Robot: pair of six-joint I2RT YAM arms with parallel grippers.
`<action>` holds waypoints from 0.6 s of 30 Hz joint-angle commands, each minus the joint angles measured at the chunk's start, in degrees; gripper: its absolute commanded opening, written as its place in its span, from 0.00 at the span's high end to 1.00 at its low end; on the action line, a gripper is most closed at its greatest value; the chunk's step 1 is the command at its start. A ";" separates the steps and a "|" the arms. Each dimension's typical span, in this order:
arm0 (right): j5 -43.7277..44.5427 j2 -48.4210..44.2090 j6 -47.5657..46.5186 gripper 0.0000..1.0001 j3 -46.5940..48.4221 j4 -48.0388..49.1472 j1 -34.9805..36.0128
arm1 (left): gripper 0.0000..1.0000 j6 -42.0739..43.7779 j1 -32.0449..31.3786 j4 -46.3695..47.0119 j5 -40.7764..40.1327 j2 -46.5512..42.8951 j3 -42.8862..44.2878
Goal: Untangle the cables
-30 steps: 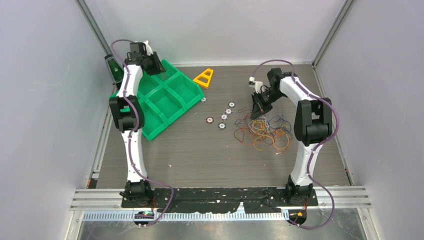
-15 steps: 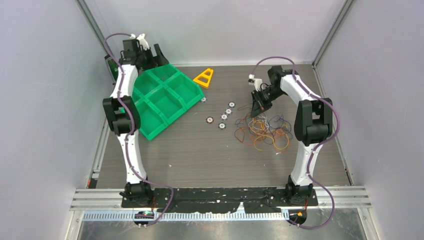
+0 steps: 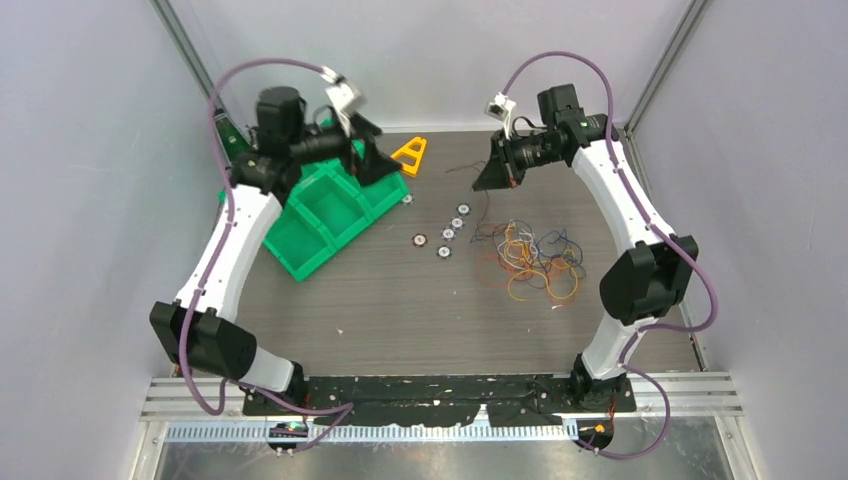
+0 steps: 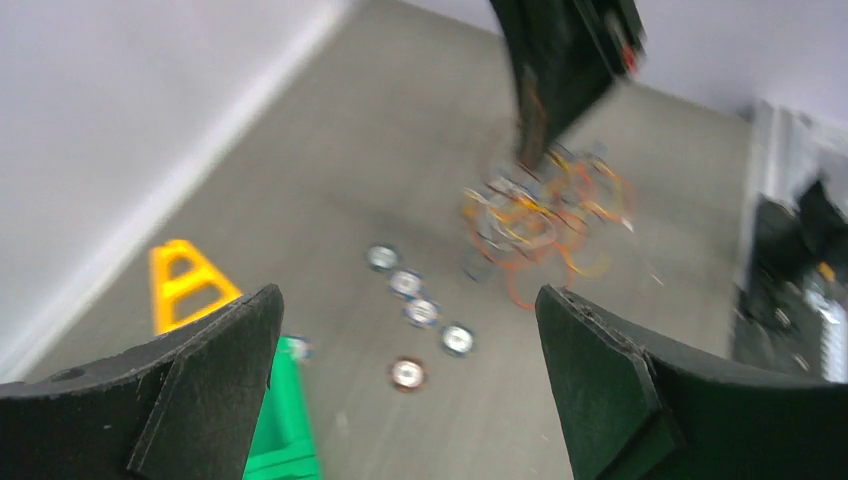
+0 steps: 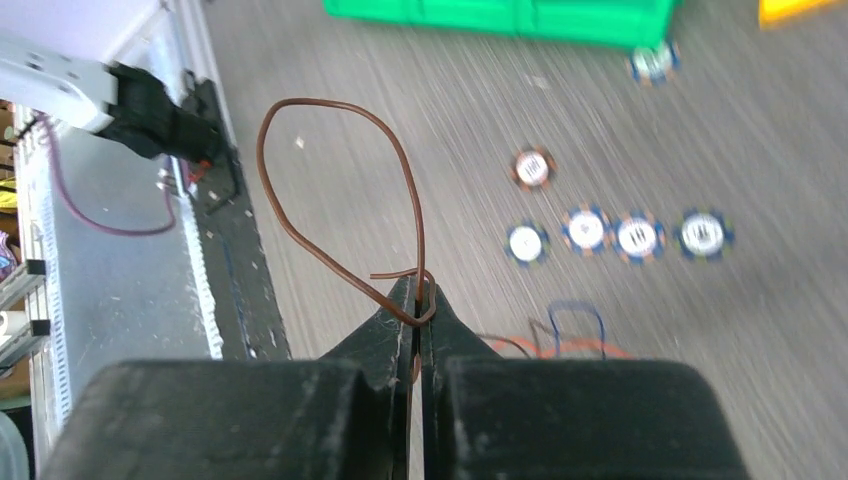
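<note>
Right pincer (image 5: 420, 296) pinched tight — on looping brown cable (image 5: 262, 150).

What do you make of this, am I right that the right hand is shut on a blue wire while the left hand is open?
Not quite. The wire pinched in the right hand is dark brown, not blue. The right wrist view shows its loop standing out from the closed tips. The left hand is open, as you said.

The table (image 3: 400, 310) bears a green tray (image 3: 322, 212); a yellow triangle (image 3: 409, 155); ringed discs (image 3: 449, 234); the tangled cables (image 3: 535, 260).
</note>
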 commanded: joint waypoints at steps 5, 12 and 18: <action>-7.12 -9.34 23.77 0.95 2.81 25.05 3.75 | 0.01 -6.24 -14.01 25.20 0.28 -5.23 -21.74; -8.11 -11.87 40.69 0.95 5.62 38.29 4.63 | 0.11 -13.97 -20.98 42.78 -7.81 0.49 -21.47; -8.59 -11.51 45.63 0.95 10.23 40.07 4.59 | 0.22 -16.53 -22.10 41.81 -6.52 2.07 -22.18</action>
